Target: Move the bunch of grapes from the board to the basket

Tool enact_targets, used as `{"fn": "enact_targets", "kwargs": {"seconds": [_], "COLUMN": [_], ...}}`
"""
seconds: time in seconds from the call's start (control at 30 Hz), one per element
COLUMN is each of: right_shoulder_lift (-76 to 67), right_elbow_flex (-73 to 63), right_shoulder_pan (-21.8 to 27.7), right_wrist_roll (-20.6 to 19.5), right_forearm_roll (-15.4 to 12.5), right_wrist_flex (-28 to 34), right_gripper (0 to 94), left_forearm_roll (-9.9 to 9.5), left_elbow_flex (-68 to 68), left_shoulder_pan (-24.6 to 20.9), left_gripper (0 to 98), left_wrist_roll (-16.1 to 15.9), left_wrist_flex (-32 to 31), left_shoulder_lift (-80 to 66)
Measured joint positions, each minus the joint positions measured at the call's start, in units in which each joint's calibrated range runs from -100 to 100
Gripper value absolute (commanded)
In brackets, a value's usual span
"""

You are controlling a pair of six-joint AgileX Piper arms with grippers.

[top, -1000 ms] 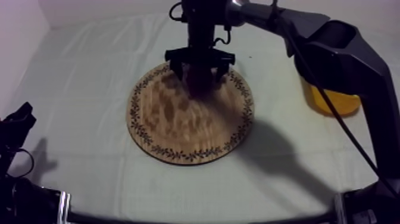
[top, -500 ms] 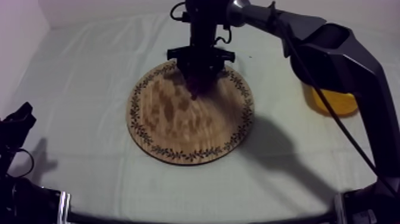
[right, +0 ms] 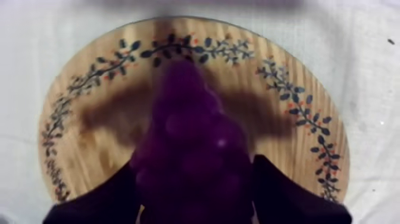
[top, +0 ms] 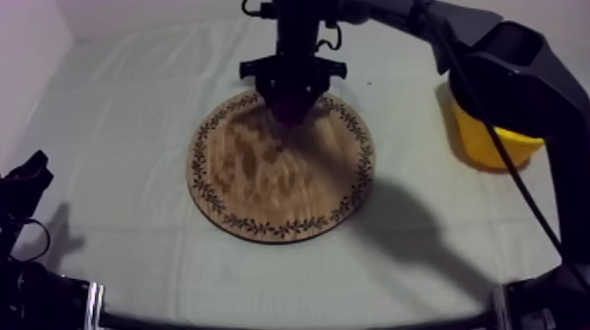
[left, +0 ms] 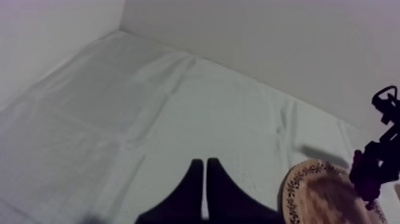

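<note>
Arm at right reaches down over the far rim of the wooden board (top: 281, 189), right gripper (top: 292, 95) clamped on the bunch of grapes (right: 190, 137) (left gripper (left: 205, 173) low, closed, empty).

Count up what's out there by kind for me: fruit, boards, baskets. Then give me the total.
bunch of grapes: 1
wooden board: 1
yellow basket: 1
Total: 3
</note>
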Motion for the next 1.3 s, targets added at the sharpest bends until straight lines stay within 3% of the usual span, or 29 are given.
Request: {"fn": "enact_targets", "kwargs": {"seconds": [0.43,0.8,1.03,1.3], "right_shoulder_lift": [-14.9,-23.75,-28.61,-33.77], "right_elbow_flex": [4.83,11.65,18.02,24.97], "right_shoulder_pan": [-0.09,0.61,3.72,10.53], "right_wrist_roll": [3.3,5.92,8.2,11.63], "right_forearm_roll": [2.53,3.06,4.46,6.19], "right_wrist_flex": [0.9,0.92,0.82,-0.05], "right_gripper": [39.1,39.4,40.4,41.5], "left_forearm_roll": [0.0,0.0,0.0,0.0], "left_elbow_flex": [0.0,0.0,0.0,0.0], "left_shoulder_pan": [0.0,0.0,0.0,0.0], "left_gripper": [0.0,0.0,0.0,0.0], "left_wrist_roll": [0.0,0.0,0.0,0.0], "left_wrist_flex": [0.0,0.0,0.0,0.0], "left_shoulder_lift": [0.0,0.0,0.0,0.0]}}
